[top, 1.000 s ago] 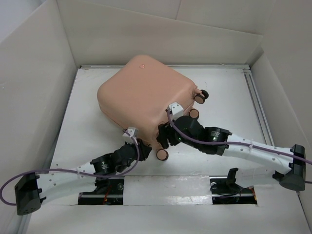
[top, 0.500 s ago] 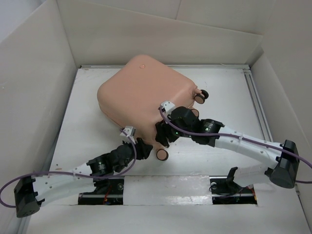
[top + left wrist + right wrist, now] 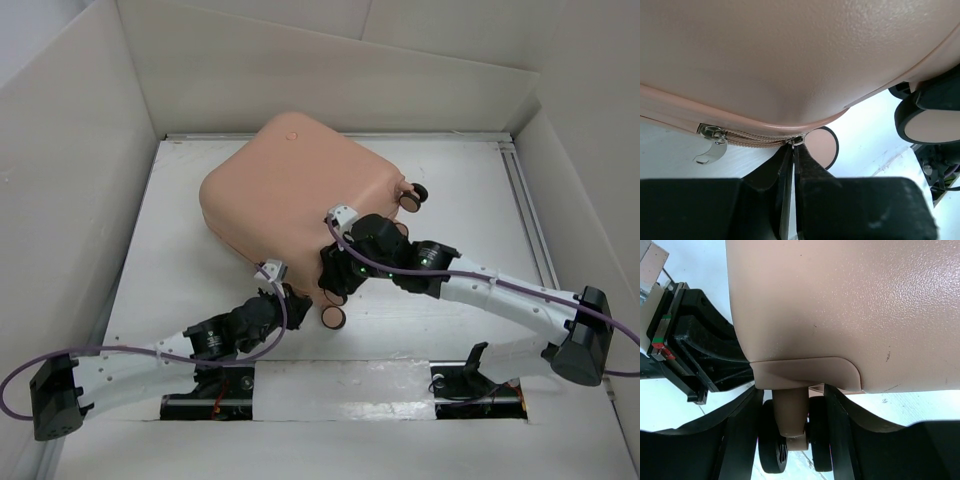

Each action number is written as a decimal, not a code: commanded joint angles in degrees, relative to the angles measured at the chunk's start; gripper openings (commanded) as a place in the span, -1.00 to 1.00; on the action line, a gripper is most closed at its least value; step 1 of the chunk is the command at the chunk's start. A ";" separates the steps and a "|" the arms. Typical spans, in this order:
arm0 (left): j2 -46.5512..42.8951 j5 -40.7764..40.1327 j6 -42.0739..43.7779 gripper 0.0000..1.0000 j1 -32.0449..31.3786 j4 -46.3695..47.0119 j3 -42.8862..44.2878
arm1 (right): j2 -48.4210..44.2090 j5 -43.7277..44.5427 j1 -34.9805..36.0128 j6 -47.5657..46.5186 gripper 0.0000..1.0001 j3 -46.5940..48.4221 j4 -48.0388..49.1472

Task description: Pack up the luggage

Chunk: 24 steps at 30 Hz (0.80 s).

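Evidently pinched shut with the left pincer (image 3: 795, 150), and by the look of it clamped on the small silver zip slider (image 3: 796, 141) at the wheel-end corner of the peach-pink hard-shell suitcase (image 3: 290, 190). Cannot make out the tab itself between the black fingertips (image 3: 810, 167), only a metal loop right at their meeting point. Leading off from that slider along the suitcase's lower seam, away from the wheel corner: a peach zipper track (image 3: 755, 136), teeth seemingly meshed, ending at a second silver pull (image 3: 710, 145) hanging loose. Just on the other side of the slider, tucked under the suitcase corner: a round peach-faced wheel (image 3: 821, 146).

Closed with the right pincer (image 3: 792, 405), gripping the wheel at its peach stem (image 3: 790, 412) on the suitcase's wheel end, one finger on each side, holding it. Below that stem, a black twin wheel (image 3: 774, 455).

Lying flat on the white counter (image 3: 450, 170), shell halves together: the suitcase, beyond both pincers, long axis slanting from the wheel end by the right arm toward the far left.

Probably zip work next. Hinges on one thing: seam direction, leaving the slider along the suitcase's near-left edge, so a pull along that edge rather than off the shell. Nearer that seam with the left arm; better used as a brace at the wheel end with the right.
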 commanded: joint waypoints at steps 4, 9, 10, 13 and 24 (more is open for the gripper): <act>-3.41 -7.92 -1.03 -1.00 0.61 -0.13 2.88 | -2.53 0.98 -1.88 -1.31 -0.87 -1.90 1.04; -7.45 -15.06 -11.83 -1.00 0.61 -12.87 2.88 | -6.83 2.22 -5.48 -0.25 -0.93 -6.12 1.04; -8.77 -15.76 -13.42 -1.00 0.61 -15.93 2.35 | -8.14 2.22 -6.09 -0.25 -0.93 -6.65 1.04; -9.83 -17.00 -19.74 -1.00 0.61 -17.88 1.82 | -10.69 2.22 -8.47 -0.25 -0.93 -8.76 -0.01; -20.71 -18.76 -27.78 -0.89 0.61 -23.35 2.86 | -15.79 -0.42 -9.88 -0.25 -0.42 -9.83 -1.07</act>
